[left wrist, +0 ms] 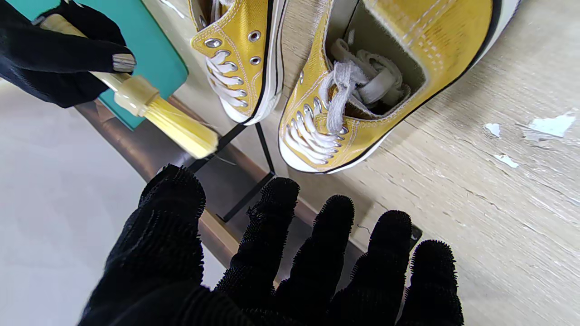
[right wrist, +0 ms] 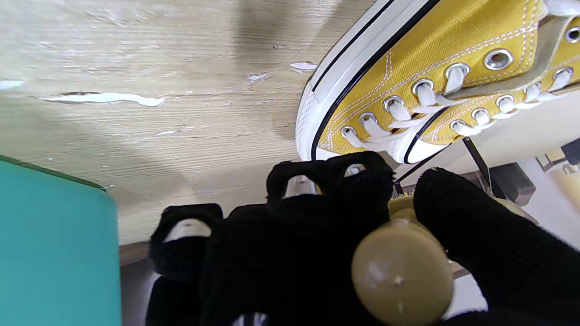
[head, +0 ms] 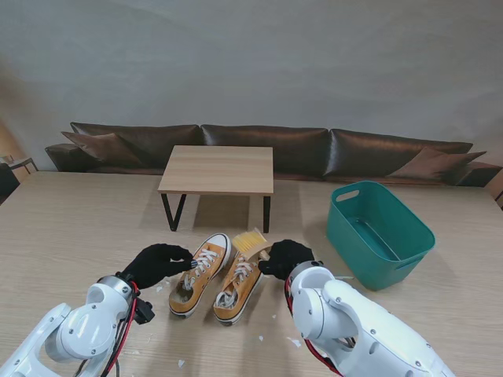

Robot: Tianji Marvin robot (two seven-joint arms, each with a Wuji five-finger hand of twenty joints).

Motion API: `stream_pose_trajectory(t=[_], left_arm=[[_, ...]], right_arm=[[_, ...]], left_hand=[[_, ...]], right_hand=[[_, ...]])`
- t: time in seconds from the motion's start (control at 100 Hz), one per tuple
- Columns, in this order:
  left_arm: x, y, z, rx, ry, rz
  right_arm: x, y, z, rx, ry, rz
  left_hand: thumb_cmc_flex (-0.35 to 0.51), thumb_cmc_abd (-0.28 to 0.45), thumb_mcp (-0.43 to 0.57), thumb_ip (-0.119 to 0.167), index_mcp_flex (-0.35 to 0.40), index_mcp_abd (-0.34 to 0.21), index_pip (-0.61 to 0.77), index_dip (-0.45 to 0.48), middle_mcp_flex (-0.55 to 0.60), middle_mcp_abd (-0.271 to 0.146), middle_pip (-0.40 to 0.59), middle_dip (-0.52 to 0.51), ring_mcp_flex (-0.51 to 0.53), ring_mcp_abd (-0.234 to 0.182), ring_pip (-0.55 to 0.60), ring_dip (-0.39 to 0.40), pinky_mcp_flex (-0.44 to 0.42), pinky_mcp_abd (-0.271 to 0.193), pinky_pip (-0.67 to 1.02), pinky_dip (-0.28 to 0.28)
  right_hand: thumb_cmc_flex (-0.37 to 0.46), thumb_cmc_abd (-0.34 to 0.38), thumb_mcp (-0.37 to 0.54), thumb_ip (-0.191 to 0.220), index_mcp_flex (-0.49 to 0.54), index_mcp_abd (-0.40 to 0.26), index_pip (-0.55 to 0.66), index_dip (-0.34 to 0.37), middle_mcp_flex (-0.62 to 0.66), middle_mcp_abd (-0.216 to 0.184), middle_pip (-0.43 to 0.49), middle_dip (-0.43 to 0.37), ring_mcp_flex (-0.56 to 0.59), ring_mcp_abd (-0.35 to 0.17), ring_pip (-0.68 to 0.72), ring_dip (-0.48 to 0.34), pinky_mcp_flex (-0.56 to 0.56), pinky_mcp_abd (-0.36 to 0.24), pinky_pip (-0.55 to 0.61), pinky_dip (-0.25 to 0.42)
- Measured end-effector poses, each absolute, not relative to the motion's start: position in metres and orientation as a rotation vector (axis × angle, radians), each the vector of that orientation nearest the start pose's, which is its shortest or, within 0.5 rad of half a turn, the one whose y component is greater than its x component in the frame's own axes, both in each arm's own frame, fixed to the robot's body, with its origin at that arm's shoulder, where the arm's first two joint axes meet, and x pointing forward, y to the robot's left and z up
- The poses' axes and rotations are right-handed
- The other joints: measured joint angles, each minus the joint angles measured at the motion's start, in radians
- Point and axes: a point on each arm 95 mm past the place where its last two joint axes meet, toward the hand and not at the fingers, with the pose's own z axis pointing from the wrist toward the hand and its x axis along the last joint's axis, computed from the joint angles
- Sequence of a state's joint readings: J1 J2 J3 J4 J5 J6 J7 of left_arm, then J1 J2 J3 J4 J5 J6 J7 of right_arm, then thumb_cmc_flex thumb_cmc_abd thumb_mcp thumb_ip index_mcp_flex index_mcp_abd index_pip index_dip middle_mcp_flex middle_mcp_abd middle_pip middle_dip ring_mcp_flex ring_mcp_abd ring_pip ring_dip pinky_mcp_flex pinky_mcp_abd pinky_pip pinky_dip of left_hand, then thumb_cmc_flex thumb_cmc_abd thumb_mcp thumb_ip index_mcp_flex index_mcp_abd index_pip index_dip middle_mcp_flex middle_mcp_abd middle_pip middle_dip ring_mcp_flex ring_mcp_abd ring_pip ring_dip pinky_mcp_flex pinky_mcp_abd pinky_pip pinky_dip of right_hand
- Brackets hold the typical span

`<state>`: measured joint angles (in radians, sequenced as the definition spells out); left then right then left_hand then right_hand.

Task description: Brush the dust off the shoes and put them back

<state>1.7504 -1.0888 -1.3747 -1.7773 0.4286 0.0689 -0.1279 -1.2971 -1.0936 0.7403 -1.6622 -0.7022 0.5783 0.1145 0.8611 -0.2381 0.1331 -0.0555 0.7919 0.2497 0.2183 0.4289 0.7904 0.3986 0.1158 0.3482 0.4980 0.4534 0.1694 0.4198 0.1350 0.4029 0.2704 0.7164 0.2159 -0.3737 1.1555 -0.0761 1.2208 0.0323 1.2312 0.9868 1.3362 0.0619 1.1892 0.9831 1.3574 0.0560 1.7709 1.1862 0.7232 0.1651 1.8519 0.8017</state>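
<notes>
Lying beside robot hand (head: 284,258) (right): shoes (head: 217,276)

No readable text, labels, brand marks, numbers or signs in any view. Checked the yellow sneakers (left wrist: 362,90), the brush (left wrist: 167,122) and the teal bin (head: 381,232): all bare, no print or logo legible.
</notes>
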Motion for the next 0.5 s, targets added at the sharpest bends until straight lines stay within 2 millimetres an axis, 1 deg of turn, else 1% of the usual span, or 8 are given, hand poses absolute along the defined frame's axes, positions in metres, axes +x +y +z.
stream_pose_trajectory(t=[0.26,0.37,0.5], left_arm=[[0.363,0.027,-0.318,-1.871,1.205,-1.704],[0.363,0.027,-0.318,-1.872,1.204,-1.702],[0.363,0.027,-0.318,-1.872,1.203,-1.701]], right_arm=[[0.415,0.128,-0.332,1.583,1.601,1.231],[0.418,0.13,-0.338,1.6,1.628,1.197],[0.418,0.127,-0.341,1.616,1.645,1.171]], left_hand=[[0.0,0.0,0.0,0.0,0.0,0.0,0.0,0.0,0.0,0.0,0.0,0.0,0.0,0.0,0.0,0.0,0.0,0.0,0.0,0.0],[0.0,0.0,0.0,0.0,0.0,0.0,0.0,0.0,0.0,0.001,0.0,0.0,0.0,0.0,0.0,0.0,0.0,0.0,0.0,0.0],[0.0,0.0,-0.011,0.0,0.0,0.0,0.0,0.0,0.0,0.001,0.0,0.0,0.0,0.0,0.0,0.0,0.0,0.0,0.0,0.0]], right_hand=[[0.0,0.0,0.0,0.0,0.0,0.0,0.0,0.0,0.0,0.0,0.0,0.0,0.0,0.0,0.0,0.0,0.0,0.0,0.0,-0.001],[0.0,0.0,0.0,0.0,0.0,0.0,0.0,0.0,0.0,0.0,0.0,0.0,0.0,0.0,0.0,0.0,0.0,0.0,0.0,-0.001],[0.0,0.0,0.0,0.0,0.0,0.0,0.0,0.0,0.0,0.0,0.0,0.0,0.0,0.0,0.0,-0.001,0.0,0.0,0.0,-0.002]])
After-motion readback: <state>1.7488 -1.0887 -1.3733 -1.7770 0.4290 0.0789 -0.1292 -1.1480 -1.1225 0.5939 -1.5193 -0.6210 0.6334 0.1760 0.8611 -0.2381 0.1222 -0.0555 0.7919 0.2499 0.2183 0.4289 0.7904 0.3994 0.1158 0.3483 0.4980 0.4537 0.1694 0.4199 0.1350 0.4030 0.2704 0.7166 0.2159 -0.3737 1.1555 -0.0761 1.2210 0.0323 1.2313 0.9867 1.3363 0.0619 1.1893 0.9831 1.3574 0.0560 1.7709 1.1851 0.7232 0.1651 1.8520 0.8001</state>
